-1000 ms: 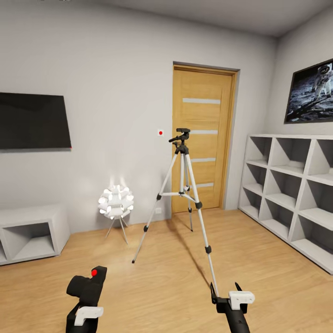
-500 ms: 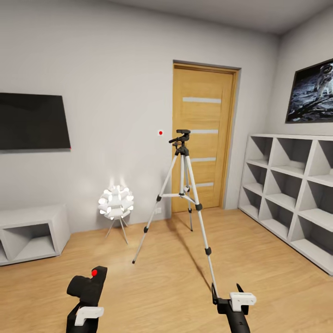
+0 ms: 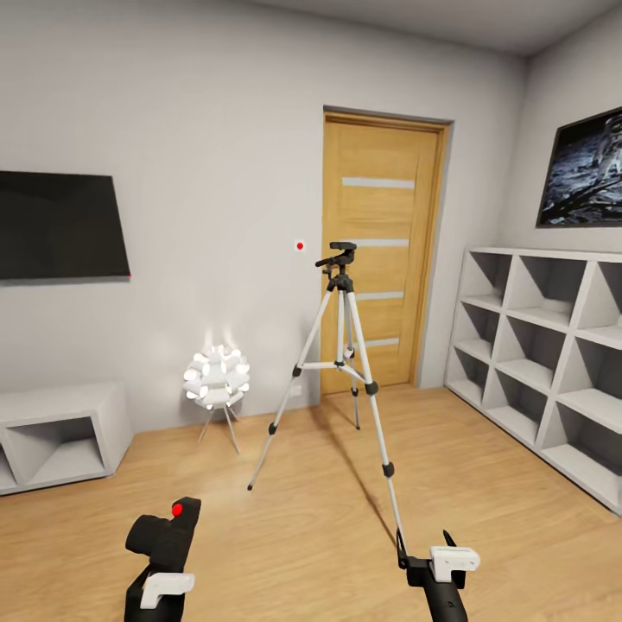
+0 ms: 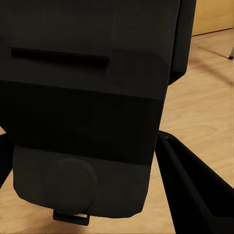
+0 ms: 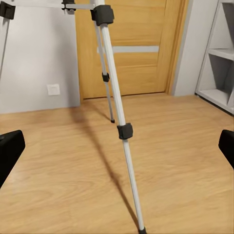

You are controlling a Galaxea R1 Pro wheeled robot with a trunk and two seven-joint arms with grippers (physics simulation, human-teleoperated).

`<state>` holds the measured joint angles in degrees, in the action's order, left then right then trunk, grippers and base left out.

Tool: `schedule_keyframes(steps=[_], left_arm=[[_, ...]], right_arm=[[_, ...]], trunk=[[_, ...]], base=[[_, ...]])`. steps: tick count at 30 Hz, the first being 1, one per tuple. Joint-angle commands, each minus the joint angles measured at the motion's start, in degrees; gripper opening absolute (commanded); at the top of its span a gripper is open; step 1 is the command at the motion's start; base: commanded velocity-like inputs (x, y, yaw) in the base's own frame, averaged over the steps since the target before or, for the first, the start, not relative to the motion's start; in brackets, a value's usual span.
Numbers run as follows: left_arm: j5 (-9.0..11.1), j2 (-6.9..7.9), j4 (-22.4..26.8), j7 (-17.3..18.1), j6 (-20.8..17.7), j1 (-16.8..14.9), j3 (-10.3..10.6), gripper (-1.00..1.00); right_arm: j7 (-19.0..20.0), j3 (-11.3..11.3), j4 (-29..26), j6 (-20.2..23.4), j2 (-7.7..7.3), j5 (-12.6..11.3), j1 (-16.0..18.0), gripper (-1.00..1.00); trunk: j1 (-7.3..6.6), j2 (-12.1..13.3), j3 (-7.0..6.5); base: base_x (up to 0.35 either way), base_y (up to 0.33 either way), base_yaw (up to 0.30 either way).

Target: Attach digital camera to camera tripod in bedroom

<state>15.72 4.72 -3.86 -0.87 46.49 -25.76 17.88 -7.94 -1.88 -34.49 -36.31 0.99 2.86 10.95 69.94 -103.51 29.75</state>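
Note:
The camera tripod (image 3: 342, 345) stands mid-room on the wood floor, silver legs spread, its black pan head (image 3: 339, 255) bare in front of the wooden door. My left gripper (image 3: 161, 563) is low in the head view, shut on the digital camera (image 3: 164, 534), whose red button faces up. In the left wrist view the camera's black body (image 4: 87, 97) sits between dark fingers (image 4: 195, 187). My right gripper (image 3: 422, 544) is open and holds nothing, well short of the tripod's nearest leg (image 5: 119, 127), which shows beyond the gap between its spread fingertips (image 5: 9, 148).
A glowing white spiky floor lamp (image 3: 216, 380) stands left of the tripod near the wall. White cubby shelves (image 3: 553, 345) line the right wall. A low white cabinet (image 3: 60, 432) sits under a black TV (image 3: 56, 225) on the left. Bare floor separates me from the tripod.
The whole head view has shifted slightly, so the camera moved a little. Both arms keep their pose, and the digital camera stays in the left gripper.

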Motion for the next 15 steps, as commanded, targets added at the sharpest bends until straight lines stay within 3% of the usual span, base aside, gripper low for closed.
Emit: schedule_keyframes(steps=[1, 15], left_arm=[[0.3, -0.04, -0.2, -0.1, 0.3, -0.1, 0.5, -1.00], [0.3, -0.06, -0.2, -0.2, 0.2, -0.1, 0.5, -1.00]], right_arm=[[-0.6, -0.2, 0.0, -0.1, -0.02, 0.3, 0.0, 1.00], [-0.6, -0.2, 0.0, -0.1, -0.02, 0.3, 0.0, 1.00]], trunk=[[-0.23, 0.4, -0.03], [-3.31, 6.0, -1.24]], base=[[0.000, 0.000, 0.000], [0.000, 0.000, 0.000]])
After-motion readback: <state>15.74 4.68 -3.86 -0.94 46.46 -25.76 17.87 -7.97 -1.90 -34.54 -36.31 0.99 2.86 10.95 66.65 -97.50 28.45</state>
